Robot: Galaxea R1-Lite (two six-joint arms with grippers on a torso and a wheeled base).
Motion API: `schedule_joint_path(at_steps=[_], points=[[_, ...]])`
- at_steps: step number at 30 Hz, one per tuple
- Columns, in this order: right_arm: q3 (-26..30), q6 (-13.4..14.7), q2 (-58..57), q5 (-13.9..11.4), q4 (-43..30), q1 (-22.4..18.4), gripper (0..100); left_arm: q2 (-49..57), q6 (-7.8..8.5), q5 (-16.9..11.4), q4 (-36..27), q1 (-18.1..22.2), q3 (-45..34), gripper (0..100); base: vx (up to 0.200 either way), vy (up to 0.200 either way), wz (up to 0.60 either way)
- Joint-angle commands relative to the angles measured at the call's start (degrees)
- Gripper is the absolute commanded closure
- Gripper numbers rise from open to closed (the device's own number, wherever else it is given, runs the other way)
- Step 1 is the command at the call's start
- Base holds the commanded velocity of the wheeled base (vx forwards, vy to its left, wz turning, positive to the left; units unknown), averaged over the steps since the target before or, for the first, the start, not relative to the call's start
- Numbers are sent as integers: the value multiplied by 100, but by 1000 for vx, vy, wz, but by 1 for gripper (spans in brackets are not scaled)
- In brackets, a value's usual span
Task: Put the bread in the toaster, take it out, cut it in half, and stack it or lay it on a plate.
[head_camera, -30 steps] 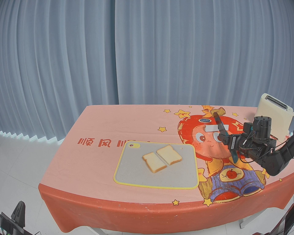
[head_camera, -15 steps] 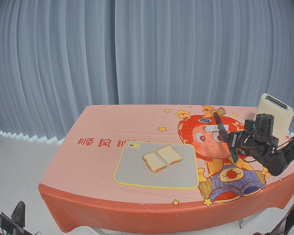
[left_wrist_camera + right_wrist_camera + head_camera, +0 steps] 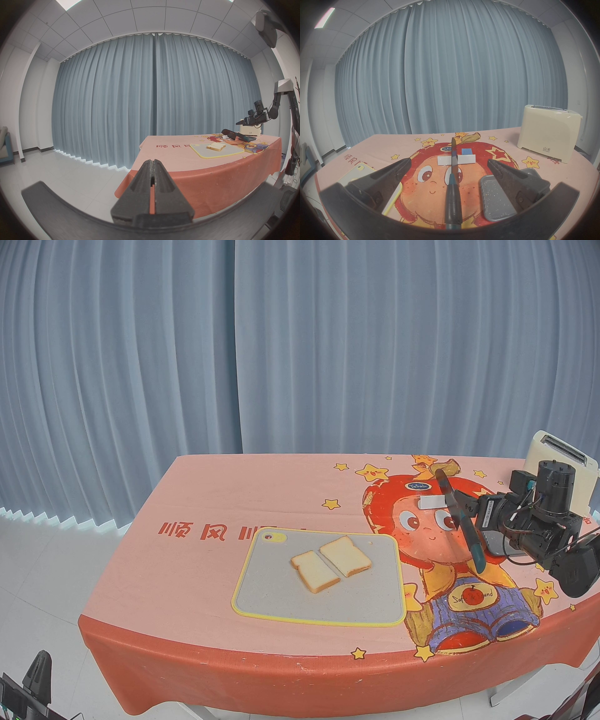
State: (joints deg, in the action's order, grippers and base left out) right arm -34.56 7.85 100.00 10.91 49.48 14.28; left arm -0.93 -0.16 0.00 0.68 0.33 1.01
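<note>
Two bread halves point(image 3: 314, 570) point(image 3: 345, 555) lie side by side on the grey, yellow-rimmed cutting board point(image 3: 275, 596). A knife point(image 3: 462, 521) with a dark handle lies on the tablecloth right of the board, blade pointing to the far side. My right gripper point(image 3: 475, 512) hovers at the knife's right side, open; in the right wrist view the knife point(image 3: 453, 184) lies between the spread fingers point(image 3: 381, 178) without touching them. The cream toaster point(image 3: 562, 465) stands at the table's far right. My left gripper point(image 3: 153, 184) is shut and empty, low beyond the table's left end.
A small grey tray point(image 3: 497, 193) lies on the cloth next to the knife, partly under my right arm. A white card point(image 3: 440, 501) sits by the knife's blade. The table's left third and the strip in front of the board are bare cloth.
My right gripper has drawn back to the right, away from the knife's middle. The knife and the bread halves have stayed where they were.
</note>
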Motion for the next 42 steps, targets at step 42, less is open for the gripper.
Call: schedule_joint_path(at_steps=[42], points=[[670, -100, -306, 78, 18, 1411, 0, 93, -2, 0, 2, 2, -101, 100, 0, 0, 0]])
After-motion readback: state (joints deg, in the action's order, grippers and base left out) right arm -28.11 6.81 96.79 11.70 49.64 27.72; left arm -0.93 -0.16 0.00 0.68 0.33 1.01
